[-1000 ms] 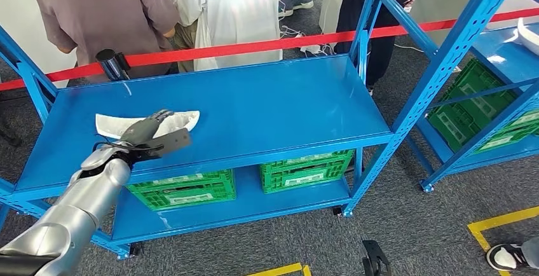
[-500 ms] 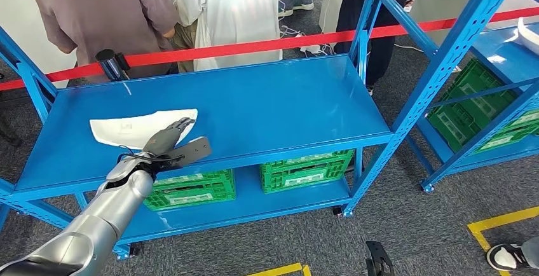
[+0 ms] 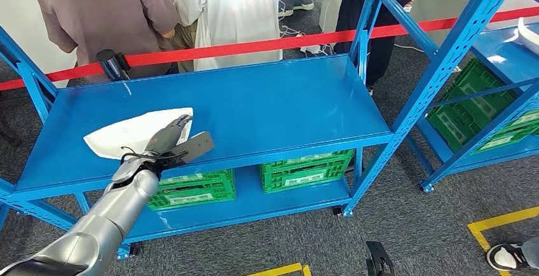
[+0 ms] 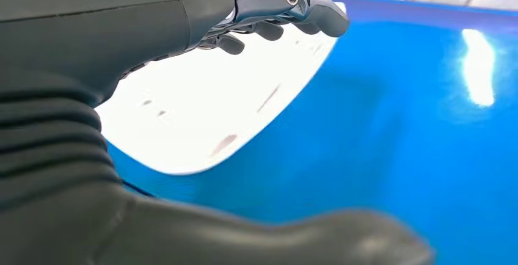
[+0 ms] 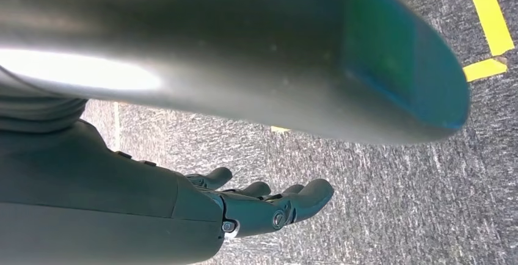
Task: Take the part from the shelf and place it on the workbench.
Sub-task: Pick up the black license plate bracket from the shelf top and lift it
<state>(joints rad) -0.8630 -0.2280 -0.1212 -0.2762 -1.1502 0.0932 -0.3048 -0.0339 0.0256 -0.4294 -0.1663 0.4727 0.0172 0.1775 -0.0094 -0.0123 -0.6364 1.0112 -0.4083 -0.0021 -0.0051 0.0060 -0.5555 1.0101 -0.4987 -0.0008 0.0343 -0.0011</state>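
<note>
White part (image 3: 130,133), flat and curved, lies on the blue shelf (image 3: 267,107), top level, toward its left front. Left hand (image 3: 170,144) reaches in over the part's near right end; fingers (image 4: 269,30) spread and extended above the white face, thumb stuck out to the side over the shelf edge. Nothing grasped; cannot tell whether the fingertips touch the part. Right hand (image 5: 262,207) hangs over grey carpet (image 5: 391,198), fingers loosely apart, released, holding nothing; yellow floor tape (image 5: 488,27) nearby. Two green crates (image 3: 305,169) on the shelf's lower level. Red barrier tape (image 3: 254,46) runs behind the shelf, people (image 3: 229,9) standing beyond it. A second blue rack (image 3: 502,53) to the right.
</note>
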